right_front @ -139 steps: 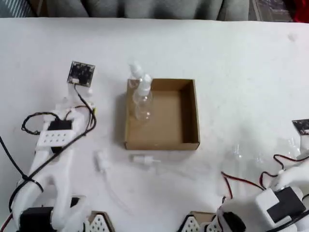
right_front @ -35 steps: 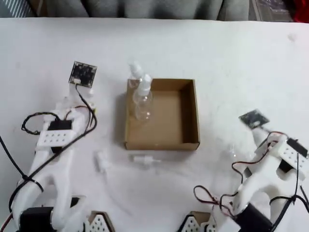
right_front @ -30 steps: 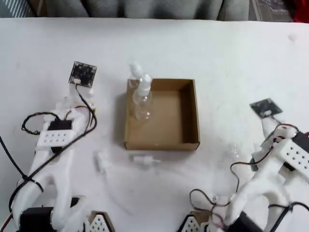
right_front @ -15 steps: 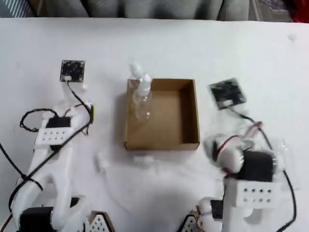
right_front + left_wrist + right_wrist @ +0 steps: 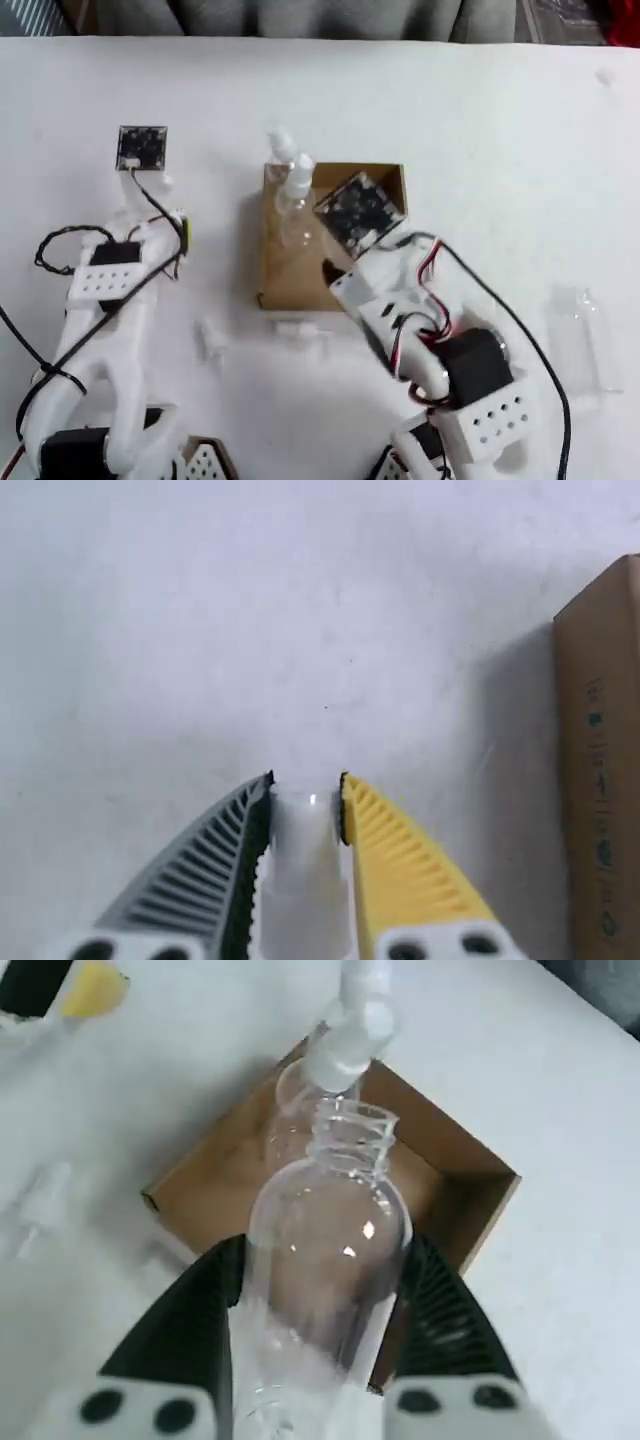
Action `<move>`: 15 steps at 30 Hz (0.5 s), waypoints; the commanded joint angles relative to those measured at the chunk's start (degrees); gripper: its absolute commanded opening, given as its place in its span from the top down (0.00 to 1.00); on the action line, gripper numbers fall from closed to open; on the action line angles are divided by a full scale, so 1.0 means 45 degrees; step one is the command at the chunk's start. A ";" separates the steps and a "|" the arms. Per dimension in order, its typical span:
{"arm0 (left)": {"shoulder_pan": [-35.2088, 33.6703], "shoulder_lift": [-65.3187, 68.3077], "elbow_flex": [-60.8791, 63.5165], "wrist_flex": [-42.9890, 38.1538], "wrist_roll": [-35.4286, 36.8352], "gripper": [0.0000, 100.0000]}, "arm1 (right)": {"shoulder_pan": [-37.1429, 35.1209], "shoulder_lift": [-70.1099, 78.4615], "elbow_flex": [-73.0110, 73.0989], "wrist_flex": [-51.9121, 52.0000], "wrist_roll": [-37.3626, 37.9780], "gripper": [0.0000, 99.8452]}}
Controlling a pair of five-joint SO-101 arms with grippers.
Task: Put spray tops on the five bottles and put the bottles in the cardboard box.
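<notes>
My right gripper is shut on a clear bottle with an open neck, held over the cardboard box. In the high view the right gripper hangs above the box. A bottle with a white spray top stands in the box's far left corner, and another white top shows just behind it. My left gripper is shut on a white spray top, low over the table left of the box; in the high view the left gripper is there too.
Two loose spray tops lie on the table in front of the box. A clear bottle lies far right. Red and black cables trail along both arms.
The right arm swung from the table's right side leftward over the box, carrying the clear bottle. The left arm shifted slightly left.
</notes>
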 commanded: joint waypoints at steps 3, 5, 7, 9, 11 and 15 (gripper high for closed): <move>-0.0557 -0.0147 -0.1446 0.0117 0.0254 0.98 | -0.1280 -0.2784 0.2325 -0.2295 -0.0137 0.98; -0.1319 -0.0147 -0.1700 0.0117 0.0293 0.98 | -0.1573 -0.3897 0.3438 -0.3175 -0.0254 0.98; -0.1885 -0.0147 -0.1817 0.0117 0.0625 0.98 | -0.1729 -0.4972 0.4532 -0.3937 -0.1016 0.98; -0.2198 -0.0147 -0.1817 0.0117 0.1602 0.98 | -0.1768 -0.5910 0.5548 -0.4777 -0.1954 0.98; -0.2452 -0.0147 -0.1973 0.0137 0.2481 0.98 | -0.1905 -0.6652 0.6447 -0.5851 -0.2501 0.98; -0.2921 -0.0147 -0.2305 0.0137 0.3595 0.98 | -0.2628 -0.8039 0.8361 -0.7726 -0.2696 0.98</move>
